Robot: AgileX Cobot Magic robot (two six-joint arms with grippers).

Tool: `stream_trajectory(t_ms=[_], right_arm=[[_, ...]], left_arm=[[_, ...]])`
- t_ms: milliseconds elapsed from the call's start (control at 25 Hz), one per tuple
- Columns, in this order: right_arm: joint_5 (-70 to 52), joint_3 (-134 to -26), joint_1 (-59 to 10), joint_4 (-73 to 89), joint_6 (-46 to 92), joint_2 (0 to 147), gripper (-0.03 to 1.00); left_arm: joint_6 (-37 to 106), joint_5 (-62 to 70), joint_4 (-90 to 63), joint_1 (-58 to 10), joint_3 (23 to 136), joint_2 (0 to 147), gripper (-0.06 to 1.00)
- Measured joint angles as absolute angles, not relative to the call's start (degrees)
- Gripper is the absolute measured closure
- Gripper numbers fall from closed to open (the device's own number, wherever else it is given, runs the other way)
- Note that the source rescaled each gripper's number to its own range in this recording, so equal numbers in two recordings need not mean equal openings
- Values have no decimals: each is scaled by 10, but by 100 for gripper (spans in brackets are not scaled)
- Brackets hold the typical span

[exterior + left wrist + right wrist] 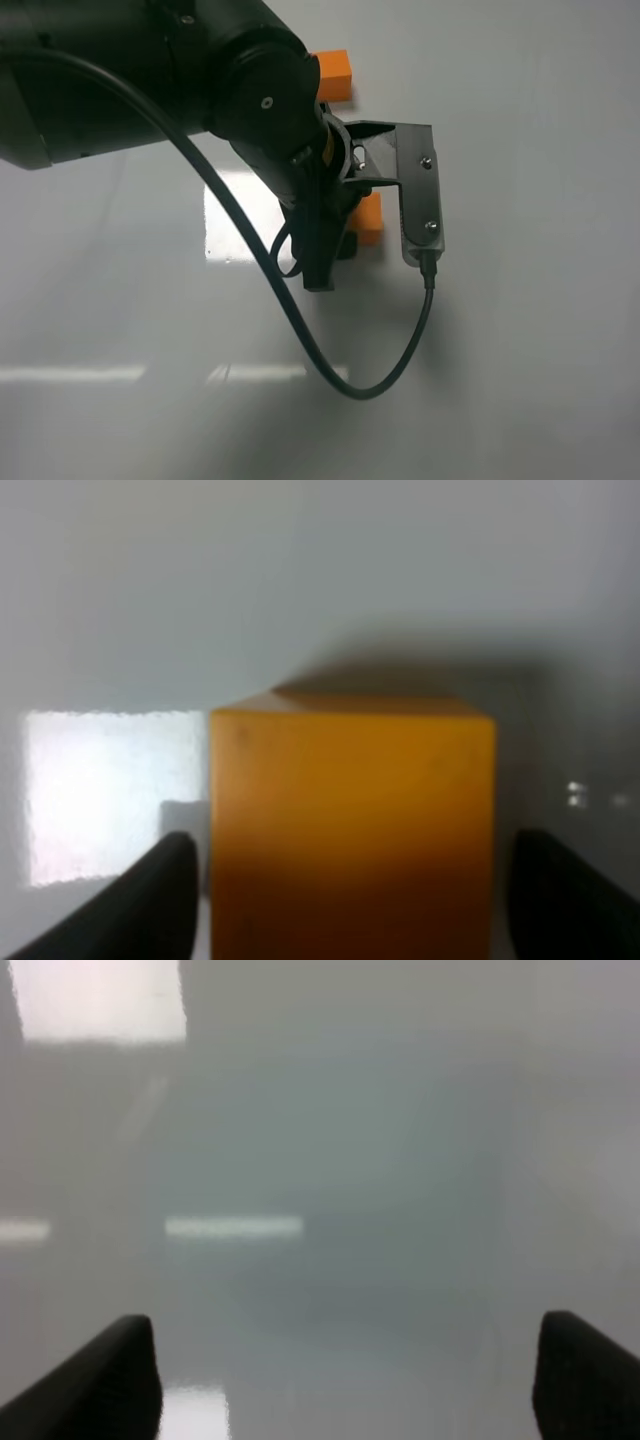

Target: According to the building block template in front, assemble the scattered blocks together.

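My left gripper (345,235) is low over the white table, its jaws open on either side of a scattered orange cube (370,218). In the left wrist view the orange cube (350,820) fills the space between the two dark fingertips (150,905), with a thin gap on each side. The orange end of the building block template (335,75) shows at the far side; its red half is hidden behind the arm. The scattered red cube is hidden. My right gripper (345,1380) is open and empty over bare table and is out of the exterior view.
The left arm's black body (150,70) covers the upper left of the exterior view. Its wrist camera bracket (420,195) and cable (330,360) hang over the table's middle. Bright light patches (235,225) reflect on the white table.
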State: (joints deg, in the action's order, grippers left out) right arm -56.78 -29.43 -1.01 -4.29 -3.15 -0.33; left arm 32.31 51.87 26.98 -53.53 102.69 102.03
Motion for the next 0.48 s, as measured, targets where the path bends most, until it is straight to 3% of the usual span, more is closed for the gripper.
stream_trajectory(t_ms=[80,160,480], right_arm=[[-568,-294,-10,-43,-32,-3,24],[-568,-293,-10,-43,-32,-3,24],[-568,-293,-10,-43,-32,-3,24]], left_arm=[[308,517,277,-535,1027,1020,27],[295,517,284,-535,1027,1020,17],[291,561,311,-567,1025,1017,12]])
